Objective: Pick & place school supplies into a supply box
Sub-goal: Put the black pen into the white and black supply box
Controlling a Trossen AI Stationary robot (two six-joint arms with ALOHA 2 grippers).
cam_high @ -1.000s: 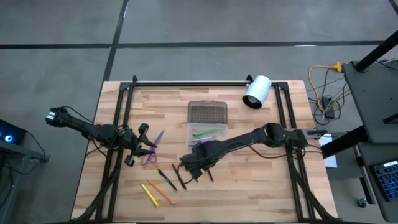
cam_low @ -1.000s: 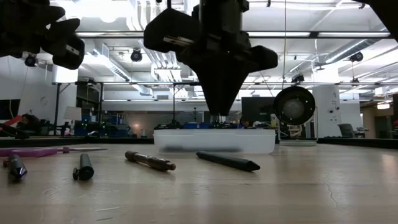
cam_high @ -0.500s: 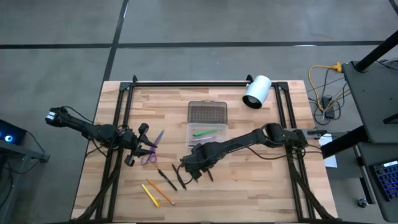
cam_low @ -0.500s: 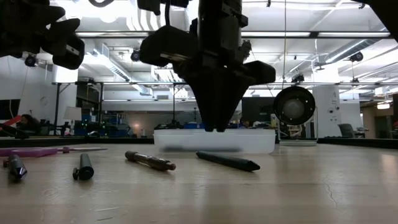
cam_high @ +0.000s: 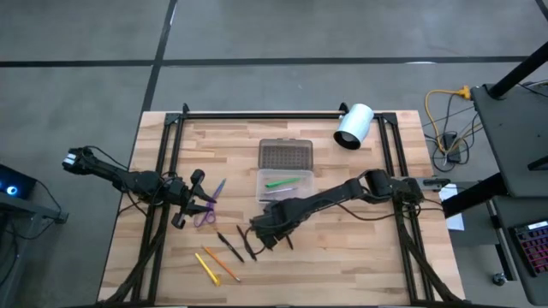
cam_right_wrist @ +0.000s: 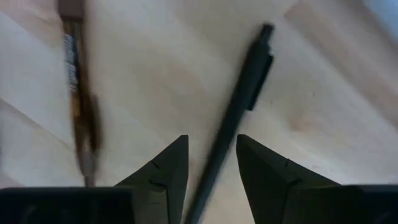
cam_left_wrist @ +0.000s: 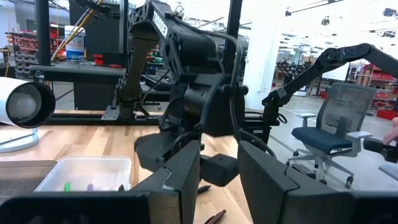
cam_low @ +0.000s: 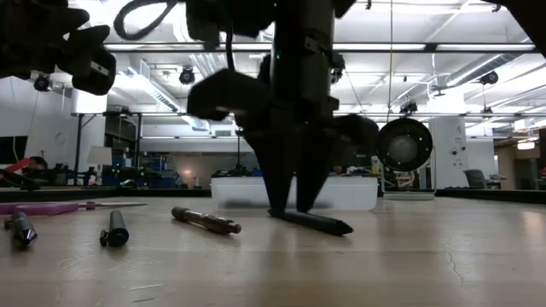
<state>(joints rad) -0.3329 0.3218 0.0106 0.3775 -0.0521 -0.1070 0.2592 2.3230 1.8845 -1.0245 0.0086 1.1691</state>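
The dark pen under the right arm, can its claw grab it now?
Probably yes. The right claw is open and down at the table, one finger on each side of the dark pen, with nothing between them.

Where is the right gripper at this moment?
High view: the right gripper is low over the table's centre, just in front of the supply box, open and straddling a dark pen lying on the wood.

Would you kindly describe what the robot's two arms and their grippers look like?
Both arms are slim, dark and jointed, with black cables along them. The right gripper has two black wedge-shaped fingers tapering to blunt tips; the left gripper has the same blocky black fingers. No markings are visible.
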